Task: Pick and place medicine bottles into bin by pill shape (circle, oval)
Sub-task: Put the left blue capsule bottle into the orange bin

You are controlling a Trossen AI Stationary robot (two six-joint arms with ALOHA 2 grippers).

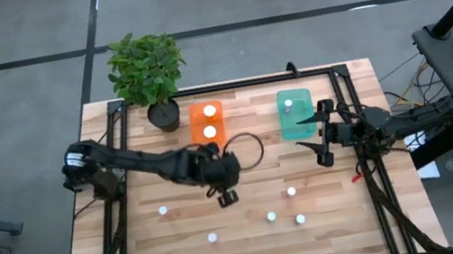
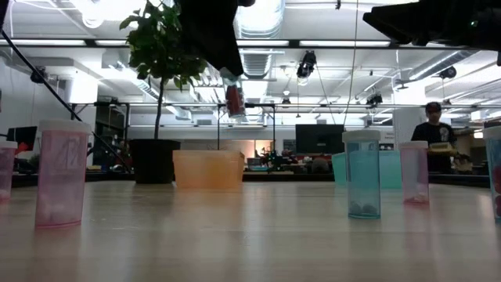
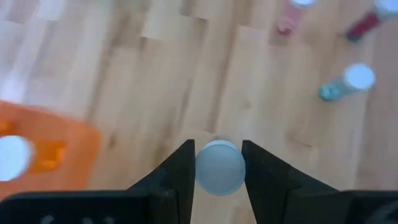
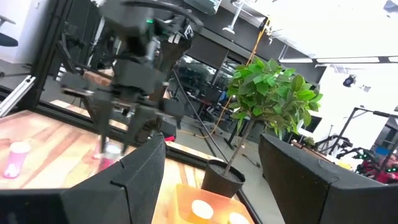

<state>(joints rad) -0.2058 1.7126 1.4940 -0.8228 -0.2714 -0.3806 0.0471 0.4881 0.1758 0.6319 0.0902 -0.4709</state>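
My left gripper (image 1: 224, 195) hangs over the table's middle, in front of the orange bin (image 1: 207, 123), and is shut on a small reddish medicine bottle (image 2: 235, 99) with a white cap (image 3: 219, 168). The orange bin holds two white-capped bottles, the teal bin (image 1: 296, 116) one. Several more bottles stand on the table in front, among them a teal one (image 2: 362, 176) and a pink one (image 2: 61, 176). My right gripper (image 1: 320, 136) waits open beside the teal bin's right side, with nothing between its fingers. My left gripper pinches the bottle's top end, at the white cap (image 3: 219, 168), between its two fingers (image 3: 181, 171). The fingers come from above, slanting down. The bottle's body (image 2: 235, 100) hangs below them, nearly upright and lifted well clear of the table.
A potted plant (image 1: 147, 71) stands at the far left, next to the orange bin. Loose bottles (image 1: 271, 217) dot the near half of the table. Black rails (image 1: 121, 207) run along the left and right edges. A person (image 2: 433, 129) stands in the room beyond.
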